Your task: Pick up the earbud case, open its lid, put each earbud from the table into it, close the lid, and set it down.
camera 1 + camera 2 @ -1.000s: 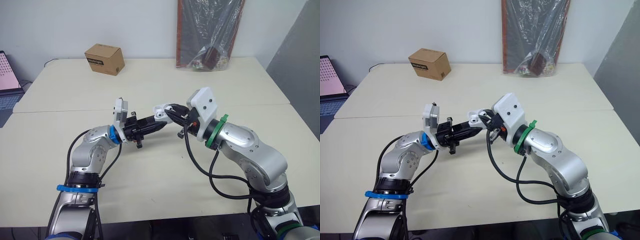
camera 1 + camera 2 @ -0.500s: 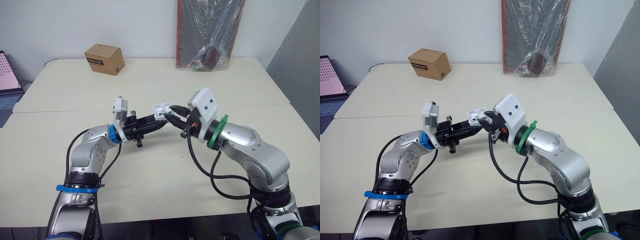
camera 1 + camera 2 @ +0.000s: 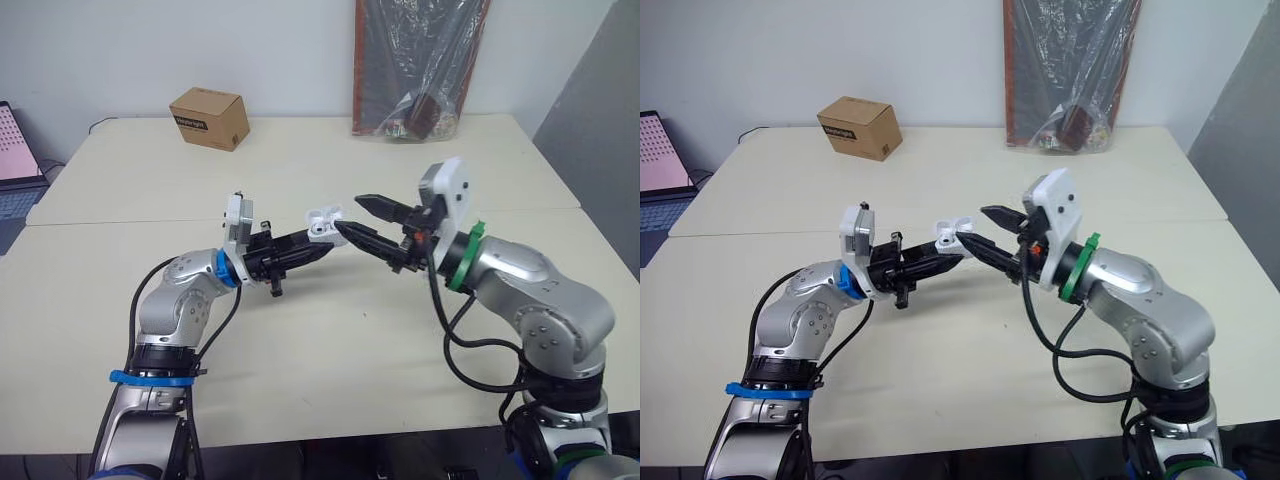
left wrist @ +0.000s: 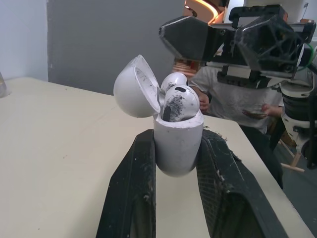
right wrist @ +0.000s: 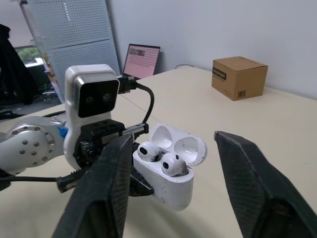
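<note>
White plastic earbud case (image 4: 177,148), long axis roughly level.
Left gripper (image 3: 315,243) clamps its body, mouth upward (white earbuds (image 5: 168,164) seated, rounded lid (image 4: 134,89) open); right gripper (image 3: 348,213) spread wide, empty.

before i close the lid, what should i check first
1. Earbud case held firmly: ok, clamped between both fingers of the left hand.
2. Both earbuds in the case: ok, one earbud and the other earbud sit side by side in it.
3. Earbuds pushed down far enough for the lid to shut: cannot tell.
4. Lid free to swing: ok, it is tilted back with nothing resting on it.
5. Right hand ready to push: ok, open and empty, close beside the case.
</note>
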{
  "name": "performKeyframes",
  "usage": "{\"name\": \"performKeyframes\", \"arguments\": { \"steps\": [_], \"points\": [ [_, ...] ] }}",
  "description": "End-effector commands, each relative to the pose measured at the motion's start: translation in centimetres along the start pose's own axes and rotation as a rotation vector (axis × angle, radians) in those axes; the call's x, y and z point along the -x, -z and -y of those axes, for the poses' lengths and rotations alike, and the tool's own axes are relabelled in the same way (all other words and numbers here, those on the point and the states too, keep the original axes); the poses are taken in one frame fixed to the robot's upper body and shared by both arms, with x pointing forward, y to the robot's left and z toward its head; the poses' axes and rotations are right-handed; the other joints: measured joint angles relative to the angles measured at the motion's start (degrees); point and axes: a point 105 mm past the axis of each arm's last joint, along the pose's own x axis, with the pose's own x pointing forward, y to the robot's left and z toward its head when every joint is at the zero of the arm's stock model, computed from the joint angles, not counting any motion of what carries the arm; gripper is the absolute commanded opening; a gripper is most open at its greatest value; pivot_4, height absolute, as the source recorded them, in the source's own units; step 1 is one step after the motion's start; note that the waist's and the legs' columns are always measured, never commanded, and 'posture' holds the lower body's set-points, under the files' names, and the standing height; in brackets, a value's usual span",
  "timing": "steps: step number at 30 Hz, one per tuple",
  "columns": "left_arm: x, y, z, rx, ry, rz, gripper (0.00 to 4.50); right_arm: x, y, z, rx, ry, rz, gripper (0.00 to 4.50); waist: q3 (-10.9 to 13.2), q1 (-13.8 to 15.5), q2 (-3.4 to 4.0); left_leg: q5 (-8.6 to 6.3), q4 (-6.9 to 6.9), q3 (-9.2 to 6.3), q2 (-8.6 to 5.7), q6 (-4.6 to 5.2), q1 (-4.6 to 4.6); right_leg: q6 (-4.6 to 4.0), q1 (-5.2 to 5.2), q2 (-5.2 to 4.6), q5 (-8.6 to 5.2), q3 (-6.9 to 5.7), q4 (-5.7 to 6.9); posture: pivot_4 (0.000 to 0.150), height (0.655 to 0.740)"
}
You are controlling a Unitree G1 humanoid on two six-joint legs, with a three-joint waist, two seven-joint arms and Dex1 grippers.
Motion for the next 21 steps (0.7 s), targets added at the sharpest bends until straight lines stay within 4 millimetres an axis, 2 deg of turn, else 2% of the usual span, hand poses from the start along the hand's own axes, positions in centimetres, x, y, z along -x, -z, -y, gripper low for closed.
{"name": "performKeyframes", "arguments": {
  "steps": [1, 5, 9, 11, 15, 21],
  "points": [
    [0.0, -1.2, 0.4, -0.049, 0.027, 0.018, 0.75, 0.0, -1.8, 1.2, 0.044, 0.024, 0.023, 1.51, 0.0, 0.0, 0.0, 0.0, 0.0, 0.02, 0.0, 0.0, 0.02, 0.0, 0.01, 0.0, 0.0, 0.02, 0.0, 0.15, 0.74],
    [0.0, -1.3, 0.6, -0.05, 0.037, 0.017, 0.75, -0.7, -1.3, 2.4, 0.079, 0.044, -0.019, 0.03, 0.0, 0.0, 0.0, 0.0, -0.02, 0.01, 0.01, 0.0, 0.04, 0.0, 0.02, 0.01, 0.0, 0.0, 0.0, 0.15, 0.74],
    [0.1, -1.3, 0.9, -0.046, 0.05, 0.01, 0.75, -1.6, -0.7, 2.7, 0.135, 0.008, -0.059, 0.03, 0.0, -0.1, 0.0, 0.0, -0.07, 0.06, 0.0, 0.0, 0.02, 0.0, -0.02, 0.0, 0.0, 0.05, -0.03, 0.15, 0.74],
    [0.1, -1.2, 1.1, -0.042, 0.061, 0.003, 0.75, -2.3, 0.3, 2.8, 0.15, -0.04, -0.111, 0.03, 0.0, -0.1, 0.0, 0.0, -0.13, 0.06, 0.0, 0.0, 0.04, 0.0, -0.04, 0.0, 0.0, 0.05, -0.03, 0.15, 0.74],
    [0.0, -1.1, 1.4, -0.033, 0.072, -0.004, 0.75, -3.6, 1.3, 4.2, 0.173, -0.038, -0.167, 0.03, 0.0, -0.1, 0.0, 0.0, -0.24, 0.04, 0.01, 0.0, 0.09, -0.01, -0.03, 0.0, 0.01, 0.02, -0.02, 0.15, 0.74],
    [-0.2, -1.1, 1.6, -0.028, 0.077, -0.004, 0.75, -4.6, 2.4, 3.7, 0.179, -0.124, -0.204, 0.03, 0.0, 0.0, 0.0, 0.0, -0.3, 0.05, 0.0, 0.0, 0.07, -0.01, -0.04, -0.03, 0.01, 0.01, -0.06, 0.15, 0.74]
  ]
}}
